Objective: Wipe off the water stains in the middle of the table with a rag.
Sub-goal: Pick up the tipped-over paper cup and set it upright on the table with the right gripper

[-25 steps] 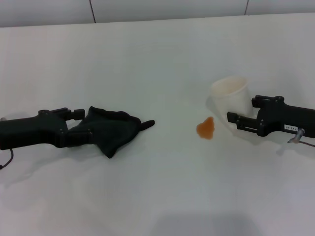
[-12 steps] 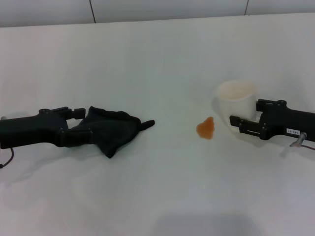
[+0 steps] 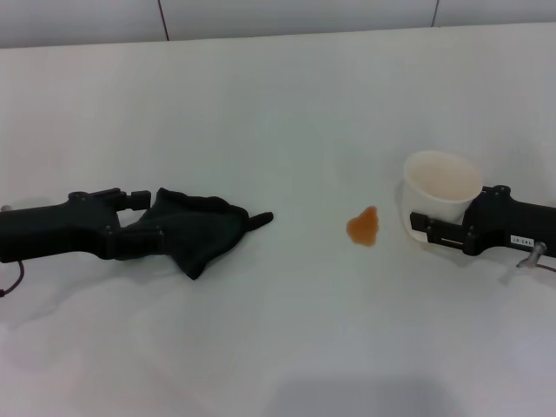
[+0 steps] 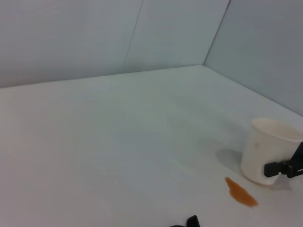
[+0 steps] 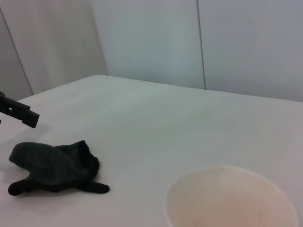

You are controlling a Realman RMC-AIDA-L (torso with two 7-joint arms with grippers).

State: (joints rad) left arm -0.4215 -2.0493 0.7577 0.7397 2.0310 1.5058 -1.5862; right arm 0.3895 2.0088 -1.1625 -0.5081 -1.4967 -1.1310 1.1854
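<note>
Carried rightward and now upright, the translucent whitish cup sits pinched in the right gripper, clear of the small orange-brown water stains, while the left gripper, open above the bunched black cloth rag, next needs to grip it and drag it across the plain white table onto that blot.

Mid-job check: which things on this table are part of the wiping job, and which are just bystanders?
Part of the job:
- rag, at the left gripper
- water stains, orange-brown blot
- table

Not part of it:
- cup, upright, at the right gripper, beside the blot
</note>
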